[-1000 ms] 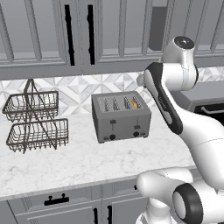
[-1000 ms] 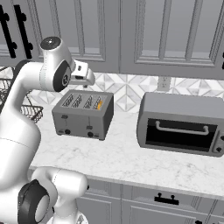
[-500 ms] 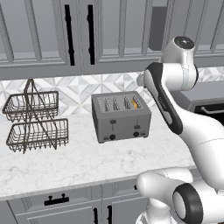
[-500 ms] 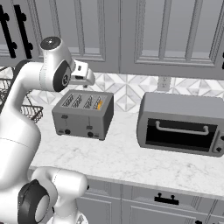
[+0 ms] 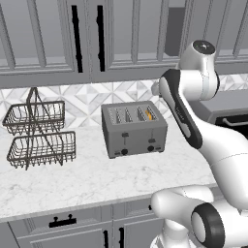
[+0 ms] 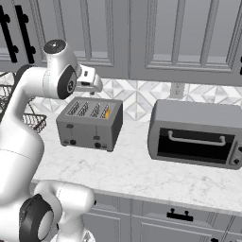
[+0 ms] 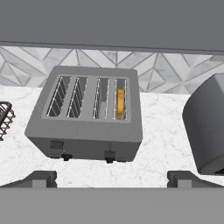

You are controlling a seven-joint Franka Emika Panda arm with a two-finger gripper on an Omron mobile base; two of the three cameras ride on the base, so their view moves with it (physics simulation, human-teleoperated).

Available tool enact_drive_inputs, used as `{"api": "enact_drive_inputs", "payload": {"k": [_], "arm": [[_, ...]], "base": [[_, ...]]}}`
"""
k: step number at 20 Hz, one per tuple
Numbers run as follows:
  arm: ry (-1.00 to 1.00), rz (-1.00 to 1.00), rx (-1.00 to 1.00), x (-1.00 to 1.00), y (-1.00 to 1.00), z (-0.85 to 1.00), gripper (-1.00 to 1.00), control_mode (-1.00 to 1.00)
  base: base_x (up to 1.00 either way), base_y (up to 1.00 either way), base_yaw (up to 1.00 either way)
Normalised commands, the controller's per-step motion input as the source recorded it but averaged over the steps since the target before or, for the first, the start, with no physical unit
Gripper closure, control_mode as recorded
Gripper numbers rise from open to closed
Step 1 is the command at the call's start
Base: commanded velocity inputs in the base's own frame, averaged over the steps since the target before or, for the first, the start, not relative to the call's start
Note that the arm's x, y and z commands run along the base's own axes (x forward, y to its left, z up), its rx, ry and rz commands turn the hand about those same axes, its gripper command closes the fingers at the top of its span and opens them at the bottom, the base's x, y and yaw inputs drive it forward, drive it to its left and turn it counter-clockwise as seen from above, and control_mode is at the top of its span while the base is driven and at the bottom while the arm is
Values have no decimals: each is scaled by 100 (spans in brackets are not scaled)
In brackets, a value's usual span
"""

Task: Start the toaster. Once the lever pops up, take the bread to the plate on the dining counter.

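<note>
The toaster stands on the marble bench against the tiled wall, its four slots running front to back and its two black levers on the front face. The bread sits down in the slot at the toaster's right end — in the hand view just a thin golden edge shows, long axis along the slot. The gripper hangs above and in front of the toaster, looking down over its top toward the wall; the fingers are spread wide and empty, one tip at each lower corner of the hand view. The lever serving the bread's side lies below the fingers, on the face turned away from the wall, so I judge the hand must come down in front. The lever on the left is small and hard to tell from its slot plate — probably unpressed. A wire basket rack stands to the left, a toaster oven to the right
</note>
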Motion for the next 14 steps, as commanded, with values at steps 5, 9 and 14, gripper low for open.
{"api": "enact_drive_inputs", "payload": {"k": [5, 9, 14], "arm": [[0, 0, 0, 0, 0, 0, -100, -100], [0, 0, 0, 0, 0, 0, -100, -100], [0, 0, 0, 0, 0, 0, -100, -100]], "base": [[0, 0, 0], [0, 0, 0], [0, 0, 0]]}}
